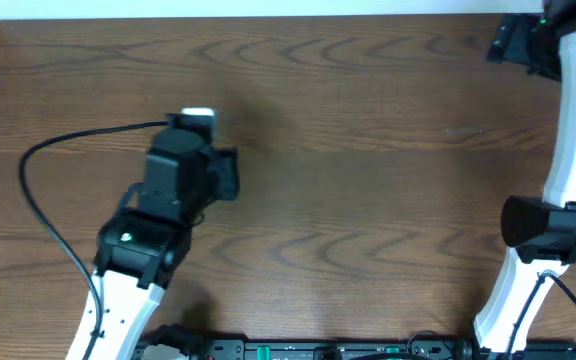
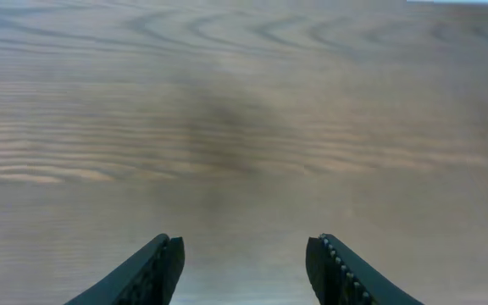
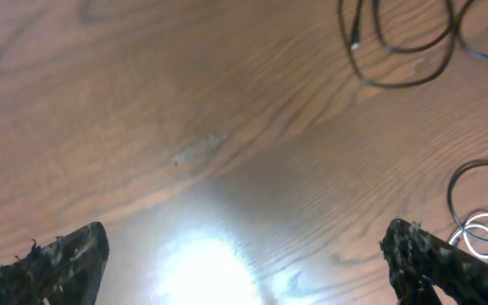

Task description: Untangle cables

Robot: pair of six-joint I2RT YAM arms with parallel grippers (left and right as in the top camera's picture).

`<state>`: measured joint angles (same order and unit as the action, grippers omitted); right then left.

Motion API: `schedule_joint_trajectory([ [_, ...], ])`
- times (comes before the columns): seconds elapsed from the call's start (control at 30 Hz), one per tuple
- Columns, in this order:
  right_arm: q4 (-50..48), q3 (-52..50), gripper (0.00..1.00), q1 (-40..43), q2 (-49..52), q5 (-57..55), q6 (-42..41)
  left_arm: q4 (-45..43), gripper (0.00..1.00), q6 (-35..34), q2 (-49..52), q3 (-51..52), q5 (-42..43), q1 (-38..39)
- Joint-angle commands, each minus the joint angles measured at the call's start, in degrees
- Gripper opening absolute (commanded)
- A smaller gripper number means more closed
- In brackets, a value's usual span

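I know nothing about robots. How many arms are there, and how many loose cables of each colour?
Robot arms: 2, the left arm and the right arm
Loose black cable: 1, looped, as far as I can tell
Loose white cable: 1, coiled, partly out of frame
Total: 4

Far cable [image 3: 396,84] lies on the table [image 3: 185,110], near cable [image 3: 468,230] just in front, both off right.

Overhead straight down on the table [image 1: 368,200]; both wrist views well up, angled down over the same wood.
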<state>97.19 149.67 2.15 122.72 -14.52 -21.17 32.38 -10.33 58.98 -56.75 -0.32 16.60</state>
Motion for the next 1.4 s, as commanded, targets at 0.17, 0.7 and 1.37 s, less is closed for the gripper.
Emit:
schedule_joint_trajectory([
  [0.17,-0.59,-8.04,0.99,-8.11,-0.28,-2.56,1.53,1.7,0.59,-0.07,-0.94,0.26,-0.33,-7.54],
  [0.7,-1.16,-9.2,0.99,-14.25,-10.49,-5.64,1.09,1.6,0.99,1.09,-1.03,0.26,-0.35,-7.58],
  [1.37,-34.82,-66.62,0.99,-14.99,-49.99,-2.1,7.54,8.39,0.9,8.59,-10.67,1.88,4.37,-7.56],
])
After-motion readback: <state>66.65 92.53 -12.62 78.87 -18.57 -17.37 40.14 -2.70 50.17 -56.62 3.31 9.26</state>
